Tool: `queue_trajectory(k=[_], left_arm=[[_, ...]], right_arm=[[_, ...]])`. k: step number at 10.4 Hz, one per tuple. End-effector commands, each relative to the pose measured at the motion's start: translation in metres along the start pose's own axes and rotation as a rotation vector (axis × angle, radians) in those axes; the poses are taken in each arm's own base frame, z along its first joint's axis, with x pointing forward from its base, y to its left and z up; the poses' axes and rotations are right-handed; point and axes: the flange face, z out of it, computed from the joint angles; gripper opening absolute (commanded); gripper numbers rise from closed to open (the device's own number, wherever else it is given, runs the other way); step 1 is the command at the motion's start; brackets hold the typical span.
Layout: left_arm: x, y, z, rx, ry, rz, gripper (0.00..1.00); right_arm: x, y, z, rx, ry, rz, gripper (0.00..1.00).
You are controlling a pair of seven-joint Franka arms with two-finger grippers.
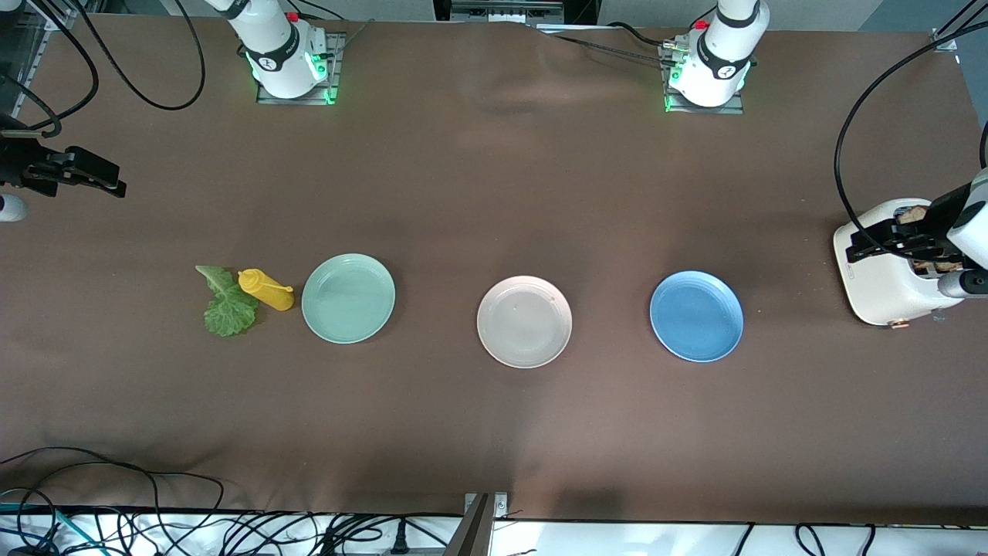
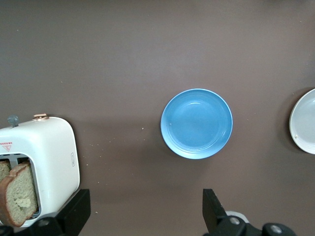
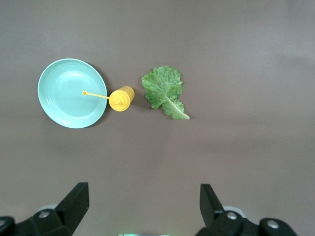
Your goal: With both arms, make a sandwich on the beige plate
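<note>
beige plate (image 1: 524, 321) round, ridged rim, bare.

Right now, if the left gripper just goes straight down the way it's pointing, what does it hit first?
Most likely bare tablecloth. The left gripper hangs open, pointing down, its fingers framing brown cloth between the toaster and the blue plate. One finger sits close to the toaster's edge, so a brush there can't be excluded.
</note>
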Motion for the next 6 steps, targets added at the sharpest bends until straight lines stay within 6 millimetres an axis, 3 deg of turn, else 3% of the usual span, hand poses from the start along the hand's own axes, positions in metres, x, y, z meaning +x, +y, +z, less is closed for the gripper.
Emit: queue_trajectory(k=[1, 4, 6], left_arm=[[-0.004, 0.000, -0.003, 0.011, -0.006, 0.022, 1.00], [-0.004, -0.004, -0.001, 0.010, -0.012, 0.015, 1.00], [-0.004, -0.008, -0.002, 0.010, -0.011, 0.007, 1.00]], right_arm=[[-0.004, 0.003, -0.008, -0.001, 0.000, 0.005, 1.00], [-0.004, 0.019, -0.009, 0.002, 0.003, 0.032, 1.00], [-0.005, 0.019, -0.009, 0.004, 0.001, 0.032, 1.00]])
